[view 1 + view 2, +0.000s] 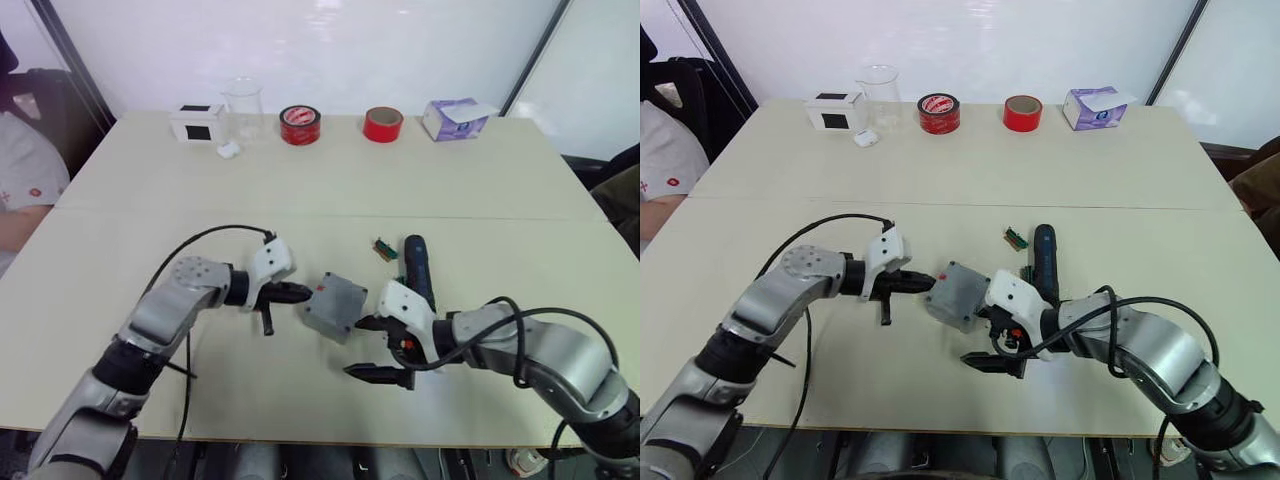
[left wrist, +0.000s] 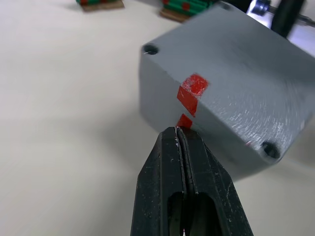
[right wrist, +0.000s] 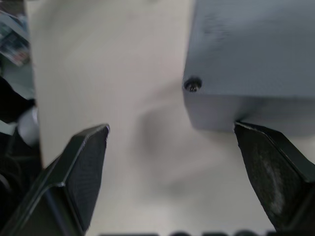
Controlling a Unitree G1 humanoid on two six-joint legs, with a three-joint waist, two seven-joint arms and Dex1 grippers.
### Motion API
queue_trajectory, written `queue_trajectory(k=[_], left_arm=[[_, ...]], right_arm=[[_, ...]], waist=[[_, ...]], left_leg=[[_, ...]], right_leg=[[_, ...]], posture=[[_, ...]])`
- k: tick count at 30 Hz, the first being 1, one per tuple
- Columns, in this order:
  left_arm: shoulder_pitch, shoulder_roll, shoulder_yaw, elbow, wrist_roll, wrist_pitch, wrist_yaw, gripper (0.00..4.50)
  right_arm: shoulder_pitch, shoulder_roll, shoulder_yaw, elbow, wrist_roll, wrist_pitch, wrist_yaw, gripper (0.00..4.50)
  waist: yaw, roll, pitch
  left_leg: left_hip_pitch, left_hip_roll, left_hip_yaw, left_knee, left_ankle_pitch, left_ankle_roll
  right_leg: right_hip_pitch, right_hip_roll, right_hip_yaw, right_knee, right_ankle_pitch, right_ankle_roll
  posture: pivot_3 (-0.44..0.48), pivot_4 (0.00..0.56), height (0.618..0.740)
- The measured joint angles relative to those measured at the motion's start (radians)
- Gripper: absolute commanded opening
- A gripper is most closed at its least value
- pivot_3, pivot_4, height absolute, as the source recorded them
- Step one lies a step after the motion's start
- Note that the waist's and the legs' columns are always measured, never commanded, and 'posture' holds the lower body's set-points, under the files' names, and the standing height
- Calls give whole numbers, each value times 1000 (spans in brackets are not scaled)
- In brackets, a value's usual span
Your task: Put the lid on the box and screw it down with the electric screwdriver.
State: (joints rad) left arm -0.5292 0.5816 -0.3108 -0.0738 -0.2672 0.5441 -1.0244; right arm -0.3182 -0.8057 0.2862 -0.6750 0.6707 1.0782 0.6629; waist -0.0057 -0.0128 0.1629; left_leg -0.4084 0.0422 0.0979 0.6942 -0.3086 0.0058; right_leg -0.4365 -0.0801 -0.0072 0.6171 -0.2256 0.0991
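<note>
The grey box (image 1: 338, 305) lies closed on the table's near middle, and the lid (image 2: 231, 64), with its corner screw holes, sits on top. A red mark (image 2: 192, 91) runs over the lid's edge onto the side. My left gripper (image 1: 300, 293) is shut, and its tips touch the box's side just below that mark. My right gripper (image 1: 368, 348) is open at the box's other side; one finger (image 3: 266, 152) is against the box's lower corner and the other stands apart over bare table. The black electric screwdriver (image 1: 417, 265) lies flat just behind my right gripper.
A small green connector (image 1: 385, 248) lies beside the screwdriver's far end. Along the far edge stand a white box with a black square (image 1: 197, 122), a clear beaker (image 1: 243, 108), two red tape rolls (image 1: 300, 125) (image 1: 383, 124) and a tissue box (image 1: 455, 118). A person (image 1: 20, 190) sits at the left.
</note>
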Motion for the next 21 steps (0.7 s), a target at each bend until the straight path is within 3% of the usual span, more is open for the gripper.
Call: queue_trajectory(k=[5, 11, 17, 21], left_arm=[[-1, 9, -1, 34, 25, -36, -17, 0], [72, 121, 32, -31, 15, -6, -55, 0], [180, 181, 66, -208, -95, 111, -112, 0], [198, 150, 48, -239, -90, 128, -77, 0]], right_arm=[[6, -63, -47, -42, 2, 13, 10, 4164], [6, -170, -129, -23, -20, -19, 70, 4164], [-104, -126, -33, 175, -192, -203, 116, 4164], [-146, -70, 52, 266, -266, -295, 177, 4164]], waist=[[0, 0, 0], [-9, 0, 0], [-2, 0, 0], [-1, 0, 0]], left_leg=[[0, 0, 0, 1, 0, 0], [1, 1, -4, 1, -1, 1], [1, 1, -4, 2, -1, 1], [0, 0, -4, 3, -1, 1]], right_leg=[[0, 0, 0, 1, 0, 0], [0, 0, 0, 2, 0, 0], [0, 0, 0, 3, -2, -3], [1, 0, 0, 2, -1, -2]], posture=[[0, 150, 740], [0, 150, 740], [0, 150, 740], [0, 150, 740]])
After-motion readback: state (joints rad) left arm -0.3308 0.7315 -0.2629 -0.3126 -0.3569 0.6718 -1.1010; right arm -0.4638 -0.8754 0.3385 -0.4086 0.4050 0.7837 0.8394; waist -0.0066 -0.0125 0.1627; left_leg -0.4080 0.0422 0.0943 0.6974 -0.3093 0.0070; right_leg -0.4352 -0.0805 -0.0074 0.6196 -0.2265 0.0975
